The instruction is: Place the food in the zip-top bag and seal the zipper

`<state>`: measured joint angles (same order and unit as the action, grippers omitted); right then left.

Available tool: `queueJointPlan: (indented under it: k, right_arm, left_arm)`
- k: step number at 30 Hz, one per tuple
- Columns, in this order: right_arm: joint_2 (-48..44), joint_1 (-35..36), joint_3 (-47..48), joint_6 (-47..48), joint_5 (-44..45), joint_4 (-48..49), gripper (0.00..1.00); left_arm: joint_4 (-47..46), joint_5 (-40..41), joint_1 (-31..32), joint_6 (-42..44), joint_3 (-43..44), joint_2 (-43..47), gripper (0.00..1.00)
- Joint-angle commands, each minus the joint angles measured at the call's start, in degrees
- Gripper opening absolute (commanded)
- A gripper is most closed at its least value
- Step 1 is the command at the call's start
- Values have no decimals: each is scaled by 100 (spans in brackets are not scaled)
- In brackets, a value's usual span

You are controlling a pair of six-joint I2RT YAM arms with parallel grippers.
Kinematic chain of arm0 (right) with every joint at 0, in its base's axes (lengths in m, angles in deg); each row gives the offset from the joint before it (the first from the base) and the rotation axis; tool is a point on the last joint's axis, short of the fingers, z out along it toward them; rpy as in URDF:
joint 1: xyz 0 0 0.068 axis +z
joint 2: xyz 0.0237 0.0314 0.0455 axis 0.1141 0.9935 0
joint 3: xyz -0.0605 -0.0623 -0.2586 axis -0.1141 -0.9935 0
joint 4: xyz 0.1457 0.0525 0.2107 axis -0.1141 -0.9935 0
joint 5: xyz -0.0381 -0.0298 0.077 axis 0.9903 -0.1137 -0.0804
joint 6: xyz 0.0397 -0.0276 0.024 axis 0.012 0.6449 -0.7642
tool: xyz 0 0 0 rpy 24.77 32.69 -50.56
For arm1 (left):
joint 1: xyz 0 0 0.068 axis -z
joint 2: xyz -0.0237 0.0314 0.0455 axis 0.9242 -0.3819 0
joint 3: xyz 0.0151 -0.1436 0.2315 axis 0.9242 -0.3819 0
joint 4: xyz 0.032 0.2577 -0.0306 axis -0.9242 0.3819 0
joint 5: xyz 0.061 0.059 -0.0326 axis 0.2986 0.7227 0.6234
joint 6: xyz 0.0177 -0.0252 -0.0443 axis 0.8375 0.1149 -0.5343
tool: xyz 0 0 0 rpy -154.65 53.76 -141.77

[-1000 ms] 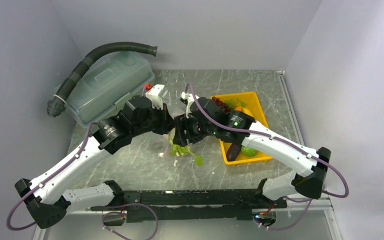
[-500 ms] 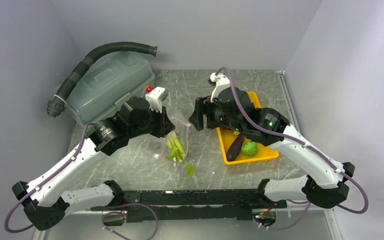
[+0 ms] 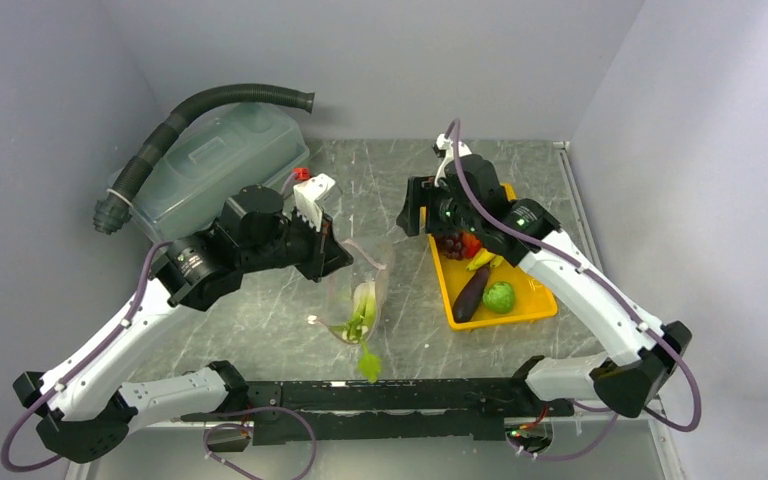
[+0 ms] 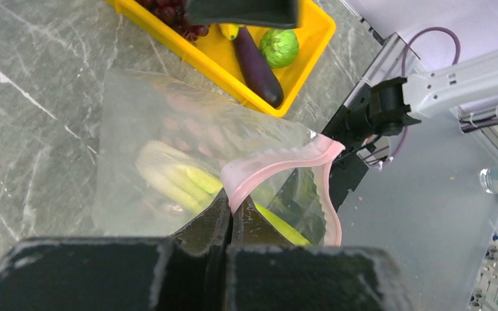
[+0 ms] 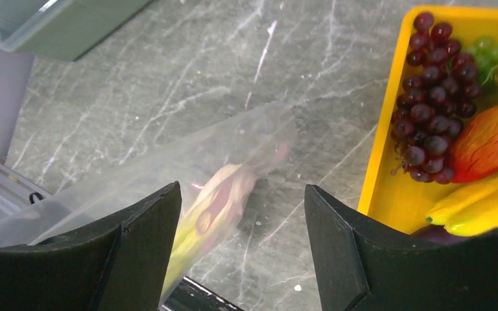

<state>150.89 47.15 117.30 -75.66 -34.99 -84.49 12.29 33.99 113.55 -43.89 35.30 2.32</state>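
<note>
The left gripper [image 4: 229,217] is pinched tight on the pink zipper [image 4: 279,162] of the zip-top bag [image 4: 162,123]. It holds the bag up over the middle of the table [image 3: 260,320]. Pale green celery [image 4: 175,178] lies inside the bag.

The right gripper [image 5: 241,194] has its fingers spread wide, with nothing held. It hangs over the far end of the yellow tray [image 5: 389,194], near the middle of the table. Grapes [image 5: 428,123], bananas [image 5: 473,204], a pepper [image 5: 489,139], an eggplant [image 3: 471,293] and a round green vegetable [image 3: 499,297] sit in the tray.

A robotics lab cell: plain grey walls [image 3: 410,70] box in a marbled surface [image 3: 270,322] with a black mounting rail [image 3: 380,397].
</note>
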Motion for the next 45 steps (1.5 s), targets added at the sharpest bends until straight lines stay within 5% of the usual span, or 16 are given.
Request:
queueJointPlan:
  k: [1,21,45]
  right_arm:
    - [129,-338,-421,-235,-704,733,73]
    - [646,-692,-1910,-1467,-1483,1754,76]
    - [1514,-704,-2467,-2521,-2103,2429,79]
  left_arm:
    - [-60,-565,23,408,337,110,0]
    - [-165,-961,16,637,84,293,0]
    - [-201,-917,21,638,-187,507,0]
